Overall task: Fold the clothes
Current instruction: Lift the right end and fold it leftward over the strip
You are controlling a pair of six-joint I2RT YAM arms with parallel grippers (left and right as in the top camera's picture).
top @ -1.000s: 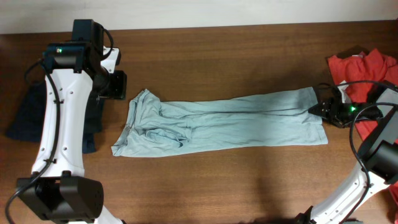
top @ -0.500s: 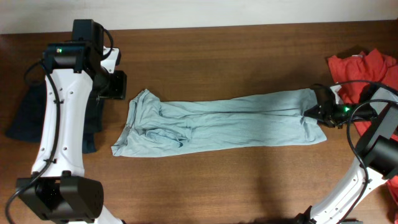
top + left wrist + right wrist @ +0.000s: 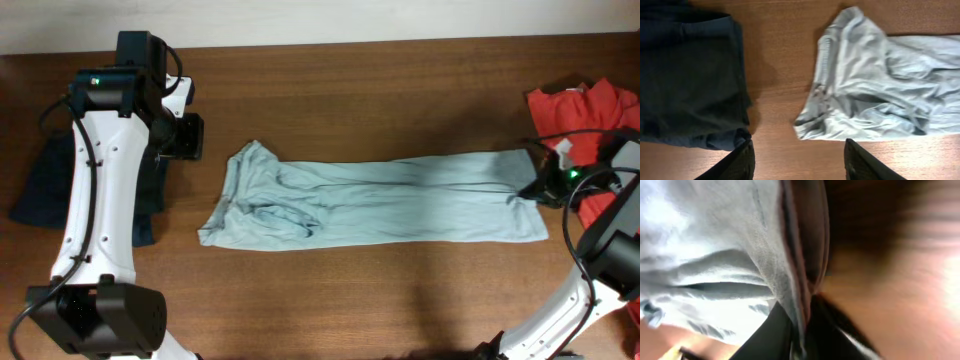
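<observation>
Pale blue-green trousers lie stretched left to right across the brown table; their waist end shows in the left wrist view. At the leg end on the right, my right gripper is shut on the hem, and the cloth is pinched between its dark fingers. My left gripper hovers open over bare wood, left of the waist, holding nothing. A folded dark navy garment lies to its left.
The navy garment sits at the table's left edge, partly under the left arm. A red garment is heaped at the right edge, behind the right arm.
My right gripper has shut on the trouser leg hem and pulled to the right; the whole pair slid rightward and lies straighter. The left arm has stayed still.
</observation>
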